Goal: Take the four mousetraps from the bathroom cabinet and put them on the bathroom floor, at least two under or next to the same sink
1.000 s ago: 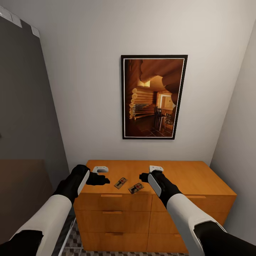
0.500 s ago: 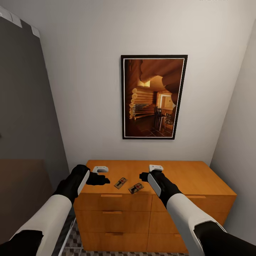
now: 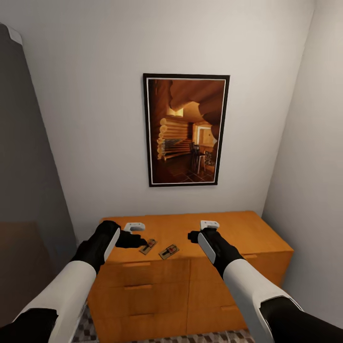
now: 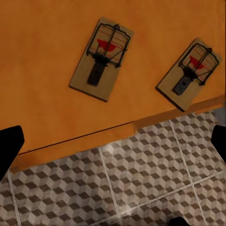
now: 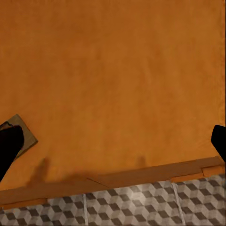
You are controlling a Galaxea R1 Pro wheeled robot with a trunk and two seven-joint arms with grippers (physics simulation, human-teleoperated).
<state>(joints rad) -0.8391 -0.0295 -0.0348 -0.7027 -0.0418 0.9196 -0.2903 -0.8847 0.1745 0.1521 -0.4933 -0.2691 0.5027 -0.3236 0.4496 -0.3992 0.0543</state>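
Head view: orange-brown cabinet against pale back wall, framed cabin picture hanging above it. Grey panel close on left, side wall close on right; narrow niche, little side room. Two mousetraps flat on cabinet top, just beside front edge, near each other but apart. Left gripper over front-left part of top, just beside nearer trap; cannot tell if touching. Right gripper above bare top, apart from traps. Jaw spacing unreadable here. Strip of cube-pattern bathroom floor at cabinet foot.

Left wrist view: both mousetraps on orange top, second one touching front edge. Tiled floor below edge. Black fingertips at opposite frame sides, spread wide, holding nothing.

Right wrist view: bare cabinet top, front edge, floor beyond. Corner of one mousetrap beside black fingertip. Jaws wide apart, empty.
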